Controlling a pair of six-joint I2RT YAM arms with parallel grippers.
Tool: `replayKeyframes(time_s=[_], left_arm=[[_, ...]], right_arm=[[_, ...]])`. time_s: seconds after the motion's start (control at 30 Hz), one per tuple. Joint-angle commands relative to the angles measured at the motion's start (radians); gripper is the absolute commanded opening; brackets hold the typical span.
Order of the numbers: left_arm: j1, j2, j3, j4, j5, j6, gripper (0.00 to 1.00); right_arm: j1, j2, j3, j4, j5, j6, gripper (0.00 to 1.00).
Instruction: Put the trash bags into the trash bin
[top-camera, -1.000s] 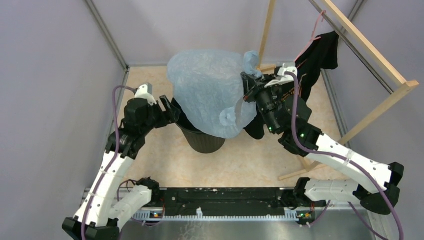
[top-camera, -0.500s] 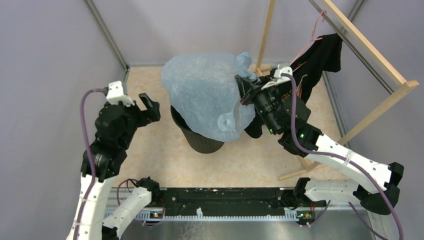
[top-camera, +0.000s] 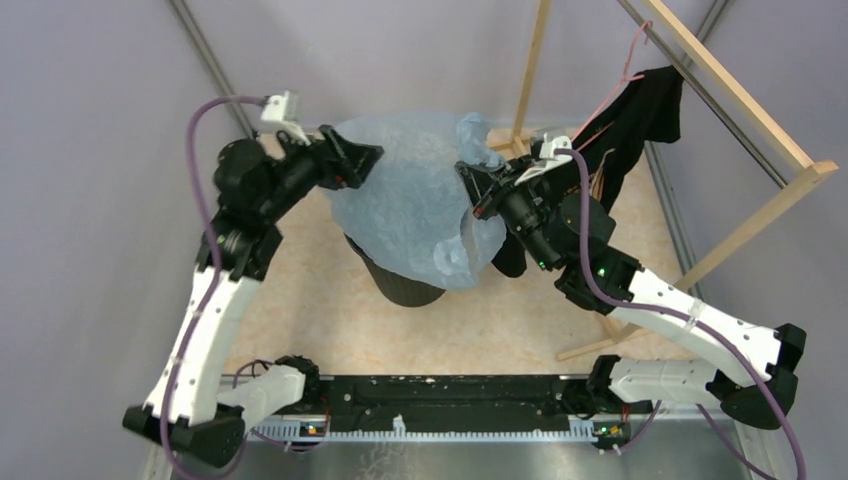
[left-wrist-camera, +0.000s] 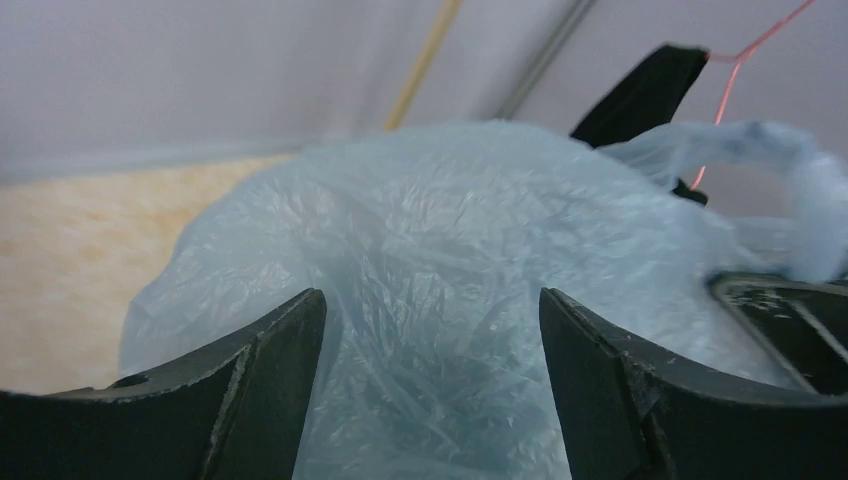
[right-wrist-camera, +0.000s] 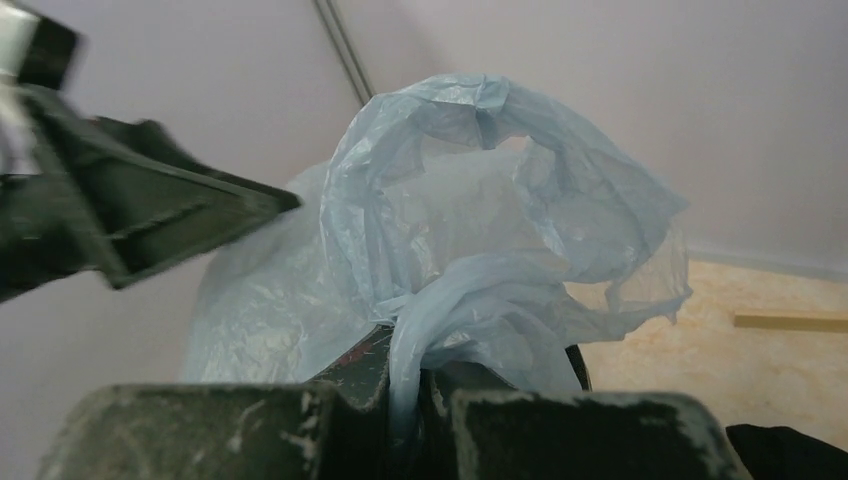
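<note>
Your trash bag is a pale blue, crinkled, see-through billow draped over the mouth of the black trash bin, which stands mid-table. The right wrist view shows the grip: the right claw is pinched tight on the bag's twisted handle. The left claw is spread wide, with the bag's bulge between its fingers. A wooden rack holding a black garment crowds the right side, and the wall stands close on the left.

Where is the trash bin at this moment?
In the top view the bin stands near the centre, its upper part hidden under the blue bag; the hanging black cloth is to its right.
</note>
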Motion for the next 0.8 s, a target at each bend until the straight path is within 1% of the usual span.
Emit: replayKeyframes(time_s=[0.0,0.13,0.37,0.57,0.77], left_arm=[[-0.004,0.110,-0.099,0.120,0.259,-0.117,0.83],[-0.024,0.096,-0.218,0.187,0.258,-0.151,0.82],[-0.056,0.091,-0.344,0.193,0.191,-0.155,0.82],[-0.074,0.150,-0.339,0.121,0.099,-0.148,0.83],[-0.075,0.200,-0.327,0.120,0.108,-0.159,0.86]], right_arm=[[-0.005,-0.021,0.022,0.015,-0.045,0.034,0.00],[-0.005,-0.022,0.026,0.014,-0.052,0.033,0.00],[-0.005,0.021,0.049,0.032,-0.071,0.031,0.00],[-0.005,0.084,0.106,0.029,-0.104,0.040,0.00],[-0.006,0.168,0.166,-0.001,-0.090,-0.026,0.00]])
